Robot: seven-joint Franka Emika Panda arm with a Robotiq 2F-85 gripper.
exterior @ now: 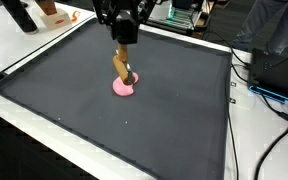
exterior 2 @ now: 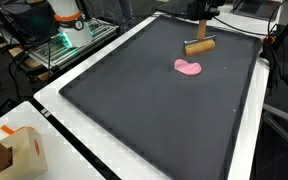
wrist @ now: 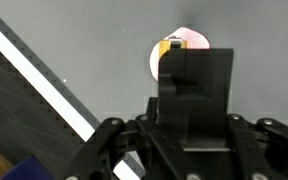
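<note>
A dark grey mat (exterior: pixel 184 120) is spread over a white table (exterior 2: pixel 54 100), and it is edged by a dark rim in both exterior views. The gripper (exterior: pixel 124 40) is seen near one far edge of the mat, pointing downward. Directly below the jaws a small wooden rolling pin (exterior: pixel 121 63) is found, its upper end meeting the fingertips in an exterior view. In an exterior view the rolling pin (exterior 2: pixel 199 46) is shown standing almost upright just under the jaws. The pin is gripped, but how far the jaws are open cannot be told, since the fingers are hidden behind the dark gripper body in the wrist view. A flat piece of pink dough (exterior: pixel 124 88) is seen on the mat just below and ahead of the jaws, beside the lower end of the pin. In the wrist view the dough (wrist: pixel 189 38) is partly covered by the gripper body. Well away from the jaws, off the mat, a cardboard box (exterior 2: pixel 19 150) and black cables (exterior: pixel 274 140) are seen.
</note>
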